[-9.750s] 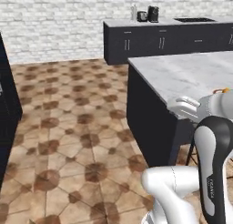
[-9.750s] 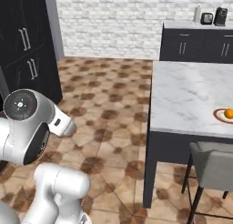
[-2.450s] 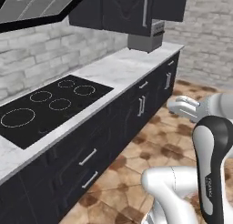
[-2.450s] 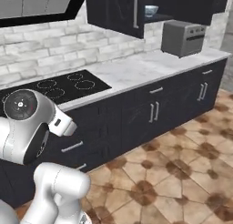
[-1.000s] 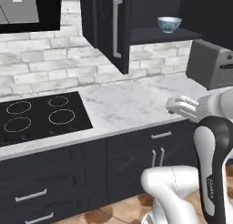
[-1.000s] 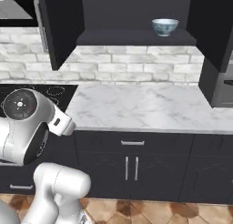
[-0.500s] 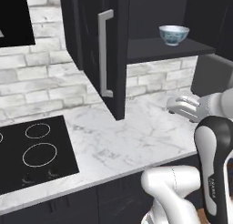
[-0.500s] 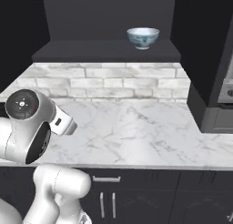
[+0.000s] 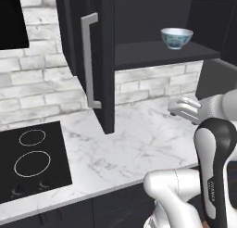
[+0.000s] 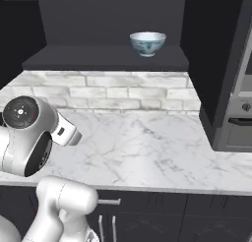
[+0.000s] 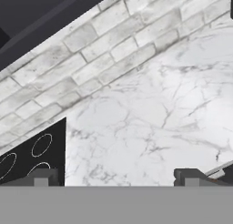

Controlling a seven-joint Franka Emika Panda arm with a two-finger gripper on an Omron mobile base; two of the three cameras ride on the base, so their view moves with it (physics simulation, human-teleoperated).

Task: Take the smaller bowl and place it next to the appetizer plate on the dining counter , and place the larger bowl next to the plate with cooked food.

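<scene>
Smaller bowl is sitting on the open cabinet shelf above the marble counter. Gripper is gaping wide, carrying nothing. Bowl is looking light, rigid, glazed-slippery, breakable; pinching its rim seems best.

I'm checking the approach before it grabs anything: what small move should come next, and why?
Probably raise the gripper toward the smaller bowl on the open cabinet shelf: its fingers stand open and empty, low over the marble counter, well below the bowl.
</scene>
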